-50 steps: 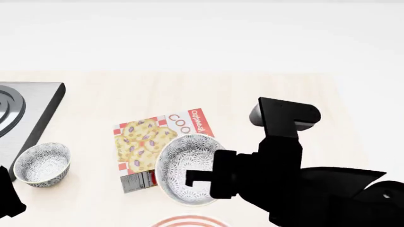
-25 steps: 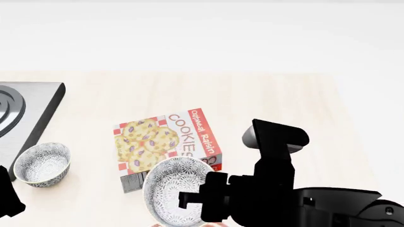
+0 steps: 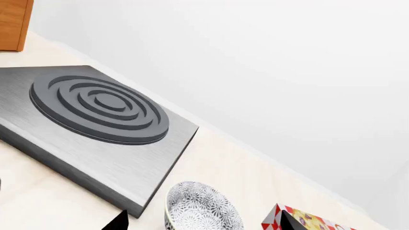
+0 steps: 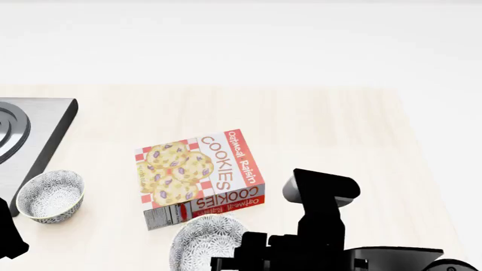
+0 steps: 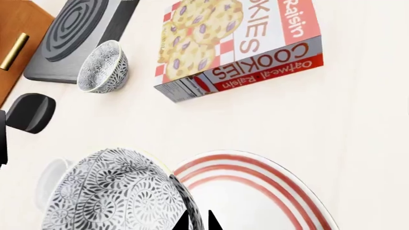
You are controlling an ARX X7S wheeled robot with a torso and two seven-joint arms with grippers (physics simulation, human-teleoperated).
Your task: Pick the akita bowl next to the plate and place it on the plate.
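My right gripper (image 5: 195,221) is shut on the rim of the akita bowl (image 5: 115,191), one finger inside and one outside. The speckled bowl hangs tilted over the near-left edge of the red-ringed white plate (image 5: 255,191). From the head camera the bowl (image 4: 202,240) shows at the bottom edge in front of the right gripper (image 4: 226,263), and the plate is out of view. A second speckled bowl (image 4: 49,196) stands at the left. My left gripper (image 3: 201,225) is open, with that second bowl (image 3: 203,210) between and beyond its fingertips.
A cookie box (image 4: 200,175) lies flat just behind the held bowl. A grey stove plate (image 4: 26,138) fills the far left. A plain white cup (image 5: 48,178) stands beside the held bowl. A wooden cabinet (image 5: 19,43) lies past the stove.
My right gripper has carried the bowl from over the cookie box toward the near edge of the table, lower in the head view. The left arm has not moved.
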